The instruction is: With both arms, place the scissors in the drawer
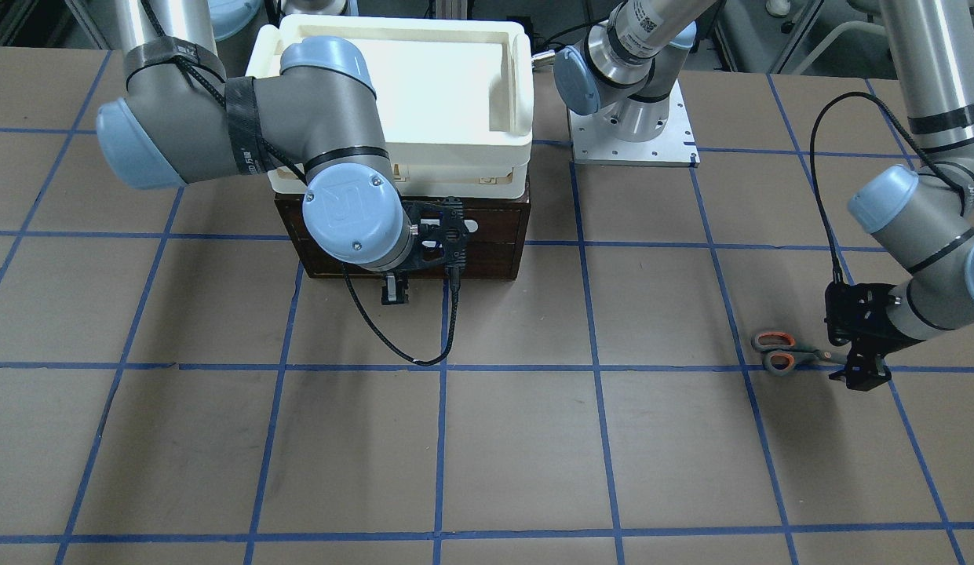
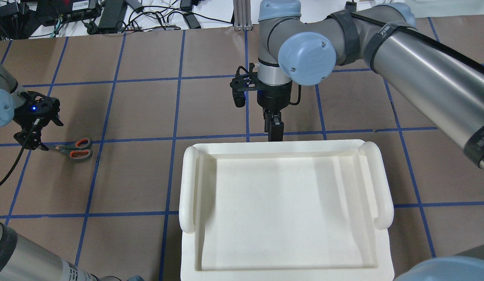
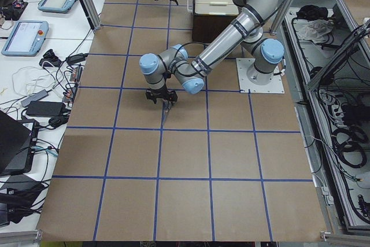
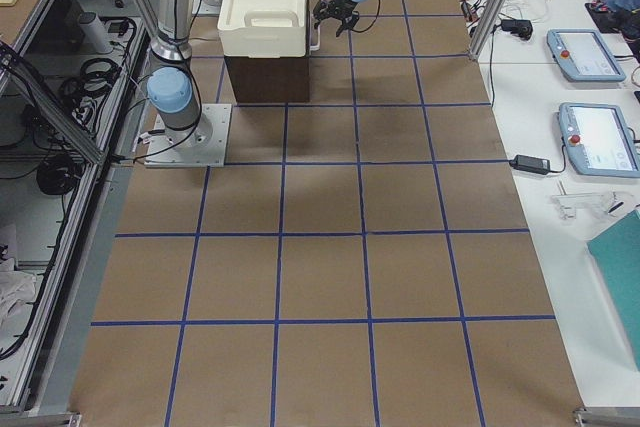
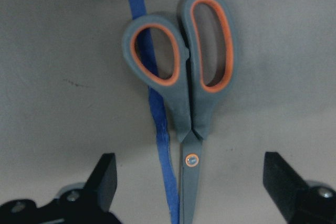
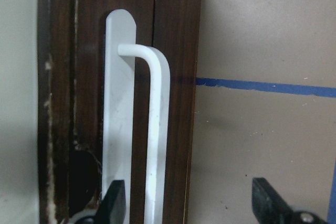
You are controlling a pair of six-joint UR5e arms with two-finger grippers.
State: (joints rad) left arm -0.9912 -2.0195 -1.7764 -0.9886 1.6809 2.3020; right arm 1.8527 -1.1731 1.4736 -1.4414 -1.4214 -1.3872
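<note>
The scissors (image 1: 777, 351) lie flat on the brown table, grey handles with orange-lined loops. In the overhead view (image 2: 76, 148) they are at the far left. My left gripper (image 5: 191, 182) is open just above them, with its fingers (image 5: 102, 174) on either side of the blades near the pivot, not holding them. The dark-brown drawer (image 1: 494, 235) is shut under a white bin. My right gripper (image 6: 189, 203) is open at the drawer front, with the white bar handle (image 6: 155, 129) between its fingers (image 6: 113, 200). It also shows in the overhead view (image 2: 275, 130).
The white plastic bin (image 2: 284, 207) sits on top of the drawer cabinet (image 4: 265, 77). The left arm's base plate (image 1: 632, 141) is bolted to the table beside it. Blue tape lines grid the table. Monitors and cables lie beyond the table's far edge.
</note>
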